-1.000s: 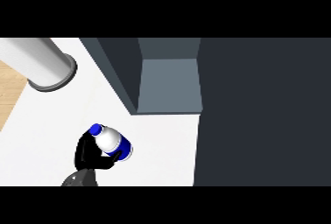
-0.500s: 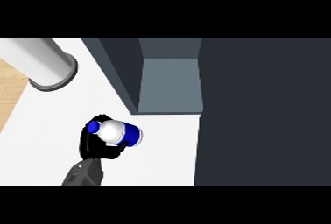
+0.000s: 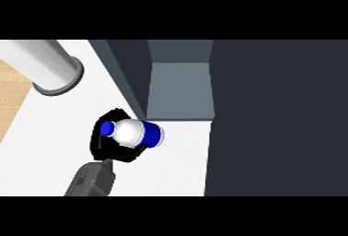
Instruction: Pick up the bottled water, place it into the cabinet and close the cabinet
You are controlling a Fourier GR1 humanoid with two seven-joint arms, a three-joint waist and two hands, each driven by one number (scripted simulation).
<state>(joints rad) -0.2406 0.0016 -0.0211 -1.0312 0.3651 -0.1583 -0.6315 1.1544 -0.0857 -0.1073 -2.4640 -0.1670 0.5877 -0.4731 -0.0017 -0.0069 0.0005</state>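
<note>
Head view, from left to right: a strip of light wood (image 3: 12,99) shows at the far left edge, beside the white tabletop (image 3: 48,138). At the upper left of the frame a thick grey cylinder (image 3: 44,64) comes in from the top corner and ends in a darker rim over the tabletop. Lower down, left of centre, one grey forearm (image 3: 92,179) rises from the bottom edge, and its black hand (image 3: 112,147) is curled round the water bottle (image 3: 132,132), holding it. I cannot tell from this view which of the robot's hands it is. The bottle lies tilted, its blue cap (image 3: 107,129) pointing left and its blue band to the right. Just right of the bottle, at upper centre, stands the grey cabinet (image 3: 180,87), its opening close to the bottle. A large dark panel (image 3: 279,120) fills the right side of the frame.
</note>
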